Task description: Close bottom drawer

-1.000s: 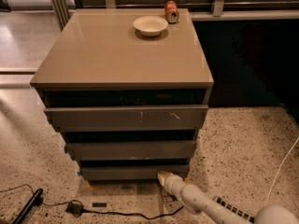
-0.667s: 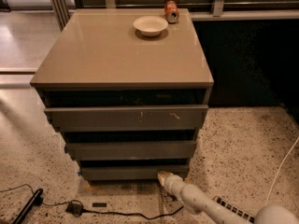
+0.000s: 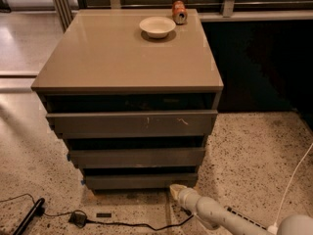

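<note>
Gripper [image 3: 175, 188] by bottom drawer [image 3: 139, 181] front, low right — arm [image 3: 220, 217] cut off by lower edge; drawer interior dark.

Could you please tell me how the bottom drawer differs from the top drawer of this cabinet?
The top drawer looks the widest; the bottom drawer only looks the narrowest, being farther away. The top drawer's front carries white scratches; the bottom drawer's front is plain. The hand sits low by the bottom drawer's right end, well below the top drawer. Both drawers are grey-brown, handleless and stand partly open.
</note>
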